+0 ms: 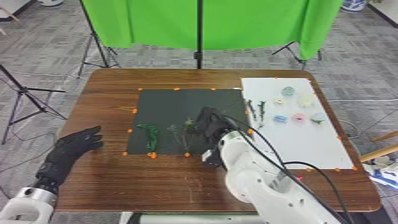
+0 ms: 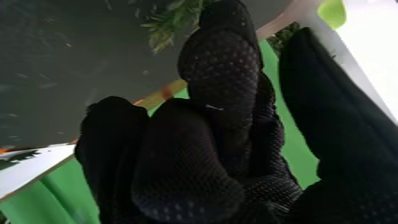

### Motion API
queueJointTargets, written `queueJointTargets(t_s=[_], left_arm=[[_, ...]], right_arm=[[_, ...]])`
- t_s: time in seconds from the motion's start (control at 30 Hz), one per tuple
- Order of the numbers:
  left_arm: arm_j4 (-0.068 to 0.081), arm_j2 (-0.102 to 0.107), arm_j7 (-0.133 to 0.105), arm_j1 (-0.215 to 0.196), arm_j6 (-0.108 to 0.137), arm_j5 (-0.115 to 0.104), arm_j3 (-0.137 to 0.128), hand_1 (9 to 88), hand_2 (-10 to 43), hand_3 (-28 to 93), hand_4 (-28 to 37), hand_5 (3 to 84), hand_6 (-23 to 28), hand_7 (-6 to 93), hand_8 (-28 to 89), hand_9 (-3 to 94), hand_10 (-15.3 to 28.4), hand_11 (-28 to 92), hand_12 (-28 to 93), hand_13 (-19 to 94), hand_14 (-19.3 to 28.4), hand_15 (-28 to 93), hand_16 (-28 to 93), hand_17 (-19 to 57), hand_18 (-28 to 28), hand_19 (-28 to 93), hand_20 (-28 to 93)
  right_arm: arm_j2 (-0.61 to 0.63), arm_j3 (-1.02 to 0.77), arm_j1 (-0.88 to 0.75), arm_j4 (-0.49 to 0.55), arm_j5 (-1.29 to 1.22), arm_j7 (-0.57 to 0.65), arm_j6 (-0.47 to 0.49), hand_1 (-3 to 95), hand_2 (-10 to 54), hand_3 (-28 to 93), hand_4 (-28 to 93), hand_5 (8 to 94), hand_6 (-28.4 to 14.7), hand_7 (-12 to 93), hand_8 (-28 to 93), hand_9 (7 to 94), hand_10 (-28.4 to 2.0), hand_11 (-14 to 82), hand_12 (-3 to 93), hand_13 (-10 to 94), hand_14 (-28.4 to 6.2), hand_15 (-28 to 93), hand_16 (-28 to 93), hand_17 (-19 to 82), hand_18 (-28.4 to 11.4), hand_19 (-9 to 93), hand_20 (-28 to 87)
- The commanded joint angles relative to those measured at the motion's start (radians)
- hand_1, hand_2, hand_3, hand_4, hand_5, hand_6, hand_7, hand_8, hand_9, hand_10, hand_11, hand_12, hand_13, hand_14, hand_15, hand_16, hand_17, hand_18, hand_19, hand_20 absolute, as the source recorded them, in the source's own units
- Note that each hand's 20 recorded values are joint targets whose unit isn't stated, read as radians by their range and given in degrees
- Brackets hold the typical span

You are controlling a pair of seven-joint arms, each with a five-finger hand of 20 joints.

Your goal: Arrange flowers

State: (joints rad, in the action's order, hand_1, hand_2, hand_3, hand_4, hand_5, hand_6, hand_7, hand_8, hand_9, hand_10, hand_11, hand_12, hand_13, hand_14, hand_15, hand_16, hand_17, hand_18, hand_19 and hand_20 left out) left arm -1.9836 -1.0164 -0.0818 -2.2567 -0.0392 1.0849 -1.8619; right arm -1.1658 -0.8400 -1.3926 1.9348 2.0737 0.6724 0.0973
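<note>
In the head view, my right hand is over the right part of the dark mat. In the right wrist view my right hand is nearly closed, its thumb apart from the fingers, and a green sprig shows beyond a fingertip. Thin green stems lie on the mat left of that hand, and a denser green bunch lies farther left. Flower heads, among them a blue one and a pink one, rest on the white sheet beside dark twigs. My left hand is open, left of the mat.
The brown table has orange tape pieces around the mat. A green cloth hangs behind the table's far edge, with black stands around it. Black cables run along my right arm.
</note>
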Motion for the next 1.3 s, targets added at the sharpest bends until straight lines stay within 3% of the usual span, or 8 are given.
queueJointTargets(t_s=[0.03, 0.27, 0.37, 0.63, 1.3], left_arm=[[0.0, -0.009, 0.008, -0.008, -0.018, 0.014, -0.002, 26.6, -0.9, 65, -18.8, 44.8, 6.4, 6.7, -5, 42.6, 13.9, 16, 12, 37, 19.1, 20, 2, 9.0, 14.6, 12, 19], [-0.004, -0.013, 0.009, -0.014, -0.02, 0.017, -0.006, 26.7, -0.9, 65, -18.9, 44.8, 6.3, 6.9, -5, 42.6, 13.9, 16, 12, 37, 19.1, 20, 2, 9.0, 14.5, 12, 19], [-0.002, -0.01, 0.013, -0.011, -0.026, 0.017, -0.006, 26.6, -0.9, 65, -18.8, 44.8, 6.4, 6.8, -5, 42.6, 13.9, 16, 12, 37, 19.1, 20, 2, 8.9, 14.6, 12, 19], [-0.002, -0.01, 0.019, -0.009, -0.031, 0.02, -0.007, 26.6, -0.8, 65, -18.7, 44.8, 6.5, 6.6, -5, 42.6, 13.9, 16, 11, 37, 19.1, 20, 2, 8.9, 14.6, 12, 19], [0.0, -0.01, 0.034, -0.008, -0.047, 0.019, -0.008, 26.6, -0.7, 65, -18.8, 44.8, 6.4, 6.6, -5, 42.6, 13.8, 16, 12, 37, 19.1, 20, 2, 8.8, 14.6, 12, 19]], right_arm=[[0.015, 0.035, 0.004, 0.023, 0.123, -0.021, -0.025, 34.1, -7.1, 64, -9, 84.5, -3.4, 17, -8, 93.7, -12.3, 39.7, 27.7, 94, -2.0, 68, 32, 72, -12.8, 93, 55], [0.017, 0.038, 0.0, 0.04, 0.077, -0.004, 0.056, 29.2, -5.6, 63, -9, 85.2, -3.7, 18, -8, 93.7, -12.6, 39.8, 27.8, 94, -2.2, 68, 33, 72, -13.1, 93, 56], [0.008, 0.042, 0.004, 0.037, 0.065, 0.01, 0.106, 27.0, -2.0, 62, -10, 85.3, -4.0, 17, -8, 93.7, -12.7, 39.6, 28.0, 94, -2.3, 68, 33, 72, -13.3, 93, 56], [0.004, 0.063, 0.008, 0.024, 0.036, 0.011, 0.133, 24.0, 5.5, 58, -11, 84.7, -4.4, 15, -8, 93.7, -13.1, 38.9, 28.4, 94, -2.7, 67, 34, 71, -13.6, 93, 57], [0.006, 0.034, -0.01, 0.03, -0.029, 0.0, 0.12, 23.9, 7.0, 57, -10, 83.8, -4.6, 14, -8, 93.7, -13.3, 38.0, 28.8, 94, -3.0, 66, 35, 71, -14.1, 93, 56]])
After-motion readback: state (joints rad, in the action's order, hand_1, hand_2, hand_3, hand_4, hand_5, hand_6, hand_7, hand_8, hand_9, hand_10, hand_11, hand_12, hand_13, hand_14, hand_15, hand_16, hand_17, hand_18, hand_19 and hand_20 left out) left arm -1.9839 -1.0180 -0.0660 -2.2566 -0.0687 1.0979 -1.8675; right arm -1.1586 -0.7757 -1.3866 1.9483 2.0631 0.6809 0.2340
